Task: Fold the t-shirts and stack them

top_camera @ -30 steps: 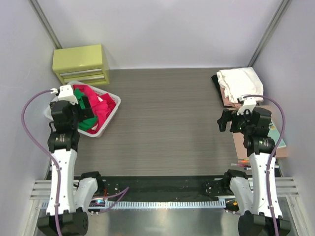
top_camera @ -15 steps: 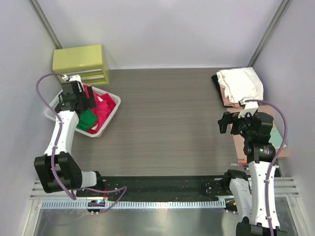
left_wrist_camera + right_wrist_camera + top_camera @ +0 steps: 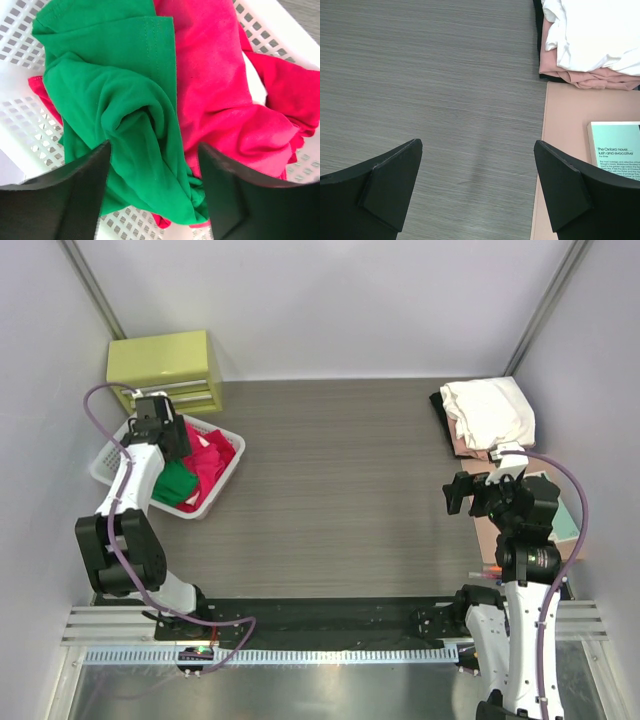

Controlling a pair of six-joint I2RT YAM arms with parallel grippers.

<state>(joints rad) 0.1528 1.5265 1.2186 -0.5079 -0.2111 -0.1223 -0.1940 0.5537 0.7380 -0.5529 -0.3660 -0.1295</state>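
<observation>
A crumpled bright green t-shirt [image 3: 115, 105] and a red/magenta t-shirt [image 3: 225, 100] lie in the white slatted basket [image 3: 225, 475] at the left. My left gripper [image 3: 155, 187] is open just above them, its fingers either side of a green fold; in the top view it [image 3: 170, 440] hangs over the basket. A folded stack with a white t-shirt [image 3: 488, 410] on top, a pale pink t-shirt [image 3: 590, 77] and a black one beneath sits at the far right. My right gripper [image 3: 477, 192] is open and empty over bare table, in front of that stack.
A yellow-green drawer unit [image 3: 165, 370] stands behind the basket. A teal-covered book [image 3: 617, 145] lies on a tan board [image 3: 565, 150] at the right edge. Grey walls close in on both sides.
My left arm has stretched out and lowered its gripper into the basket over the green shirt. My right arm has barely moved.
</observation>
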